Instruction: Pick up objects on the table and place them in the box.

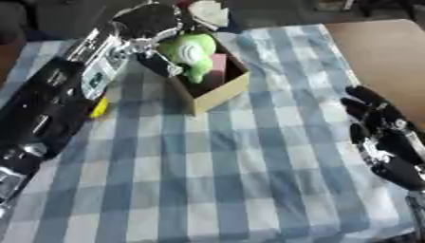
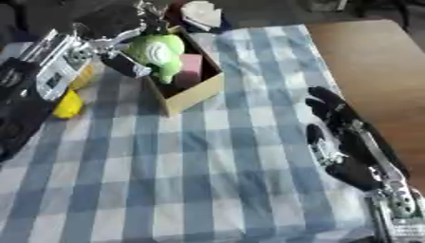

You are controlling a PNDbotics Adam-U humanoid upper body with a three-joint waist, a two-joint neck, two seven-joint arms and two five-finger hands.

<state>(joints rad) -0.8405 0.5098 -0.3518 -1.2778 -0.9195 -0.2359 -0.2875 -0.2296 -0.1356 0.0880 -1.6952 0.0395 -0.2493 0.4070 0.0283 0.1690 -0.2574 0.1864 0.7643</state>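
Green toy (image 1: 191,53) in left hand (image 1: 148,29)

blue-white checked cloth (image 1: 249,180) | bare brown tabletop (image 2: 374,61) at right

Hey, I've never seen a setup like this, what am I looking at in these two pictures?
Both pictures come from a camera pair in a humanoid robot's head, looking down at a table with a checked cloth. The black and silver shapes are its arms. Its left hand holds a green plush toy over an open cardboard box. Its right hand hovers open above the table, holding nothing. Something yellow lies beside the left arm, and a white object sits beyond the box.
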